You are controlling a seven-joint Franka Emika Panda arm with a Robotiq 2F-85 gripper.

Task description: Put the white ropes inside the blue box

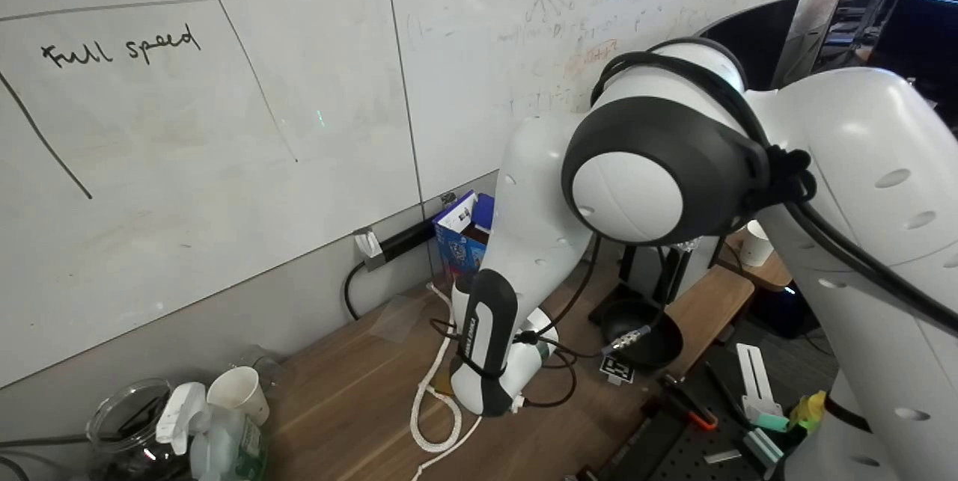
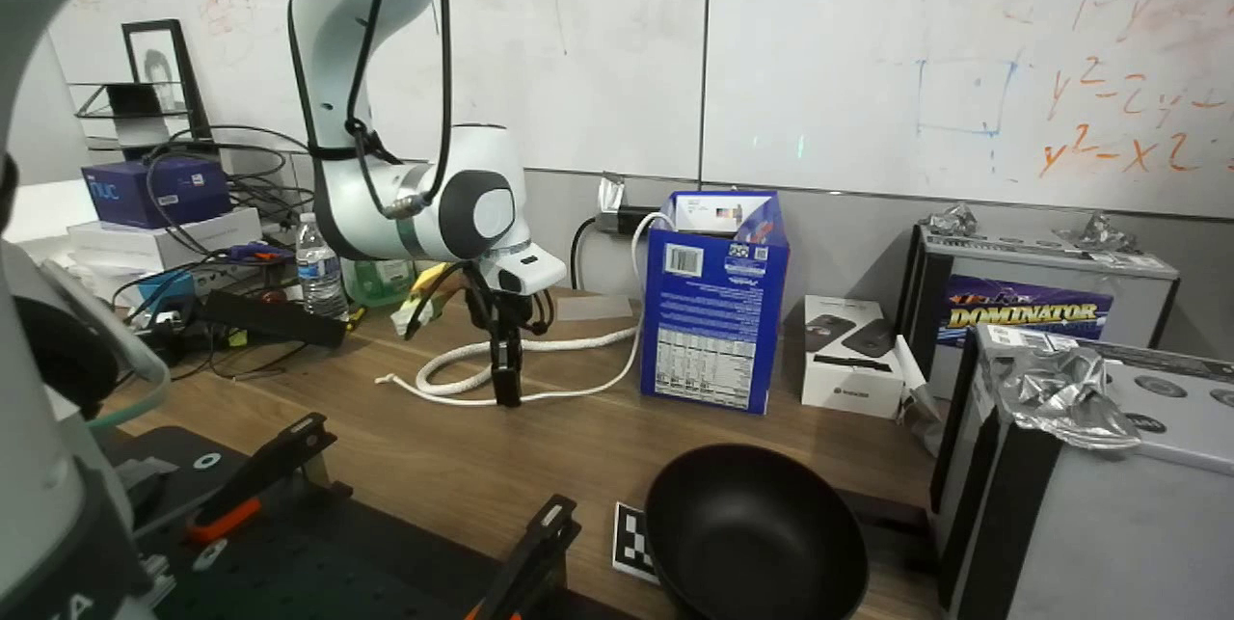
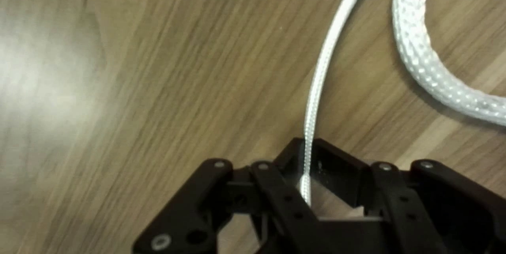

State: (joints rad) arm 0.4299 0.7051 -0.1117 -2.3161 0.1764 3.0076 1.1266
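Note:
The blue box [image 2: 709, 311] stands upright by the wall, its top open; it also shows partly behind the arm in an exterior view [image 1: 458, 249]. The white rope [image 2: 588, 392] lies in loose loops on the table left of the box. One strand rises along the box's side and bends over its top edge; its end there is hidden. My gripper [image 2: 506, 398] points down, low at the table, left of the box. In the wrist view the gripper [image 3: 306, 143] has its fingertips closed on a thin stretch of the white rope [image 3: 318, 84]. A thicker stretch lies apart to the right.
A black pan [image 2: 757, 533] and a marker card [image 2: 631, 543] are in front of the box. A white carton [image 2: 850, 360] and grey batteries [image 2: 1089, 485] stand to its right. A water bottle [image 2: 320, 273] and cables are at the left. Paper cups [image 1: 239, 395] stand by the wall.

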